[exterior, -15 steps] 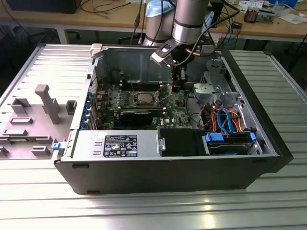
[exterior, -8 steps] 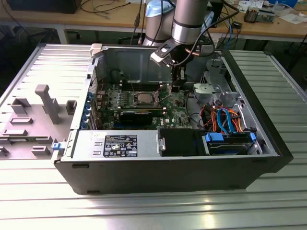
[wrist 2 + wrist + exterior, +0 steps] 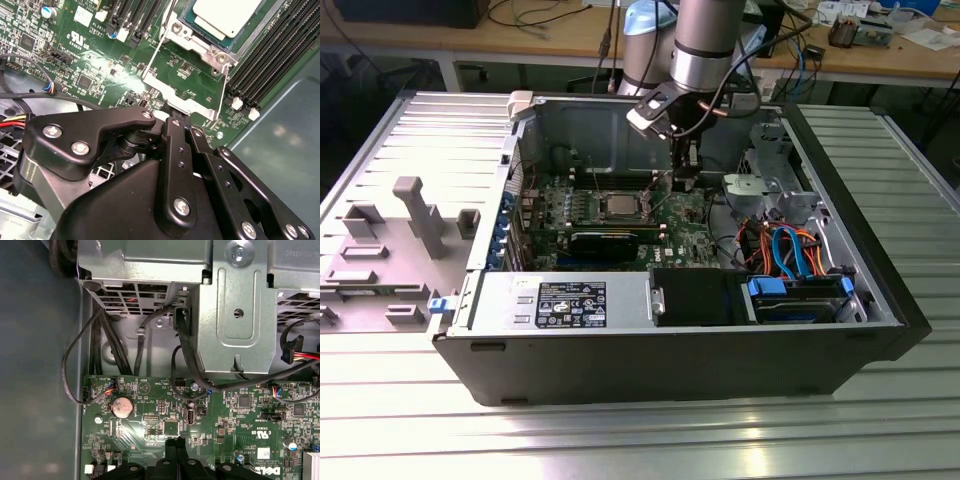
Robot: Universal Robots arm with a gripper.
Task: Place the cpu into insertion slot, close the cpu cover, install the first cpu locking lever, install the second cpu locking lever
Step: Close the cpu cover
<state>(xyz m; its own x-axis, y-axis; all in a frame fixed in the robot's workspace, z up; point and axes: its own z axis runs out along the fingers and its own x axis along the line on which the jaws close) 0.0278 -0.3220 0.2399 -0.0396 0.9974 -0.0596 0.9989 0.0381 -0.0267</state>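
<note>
I see the cpu lying flat on the green circuit board, the cpu cover swung open beside it. My pincer is at the middle of that cover's free edge, fingers pressed together, clear of the chip.

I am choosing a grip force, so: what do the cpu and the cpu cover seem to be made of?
The cpu: pale matte metal top, it seems, evenly grey with a soft sheen. The cpu cover: bare silver sheet metal, probably steel, with bright glints at its edges.

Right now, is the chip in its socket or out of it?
In: the chip lies flat inside the socket on the green board, seen in the second wrist view.
</note>
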